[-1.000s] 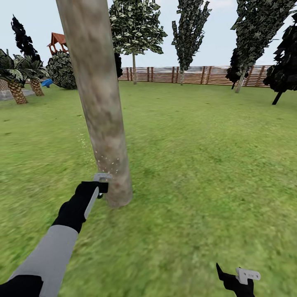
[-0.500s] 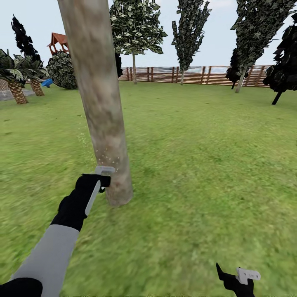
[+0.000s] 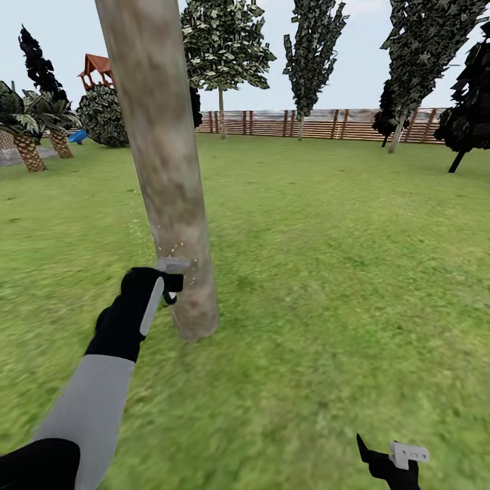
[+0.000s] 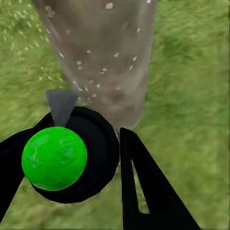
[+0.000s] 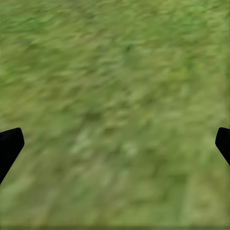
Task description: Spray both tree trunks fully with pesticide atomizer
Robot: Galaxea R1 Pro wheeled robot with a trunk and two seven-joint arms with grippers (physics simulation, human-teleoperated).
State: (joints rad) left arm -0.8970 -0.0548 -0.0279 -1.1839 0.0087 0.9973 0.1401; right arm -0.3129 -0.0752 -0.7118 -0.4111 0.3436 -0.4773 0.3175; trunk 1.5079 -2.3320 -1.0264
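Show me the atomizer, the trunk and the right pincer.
atomizer (image 4: 54, 158), left wrist view, green part
trunk (image 3: 167, 177), head view, middle of bark
right pincer (image 3: 389, 454), head view, between its fingertips

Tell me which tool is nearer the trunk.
Left. The left tool is right beside the trunk near its base; the right tool hangs far off over grass.
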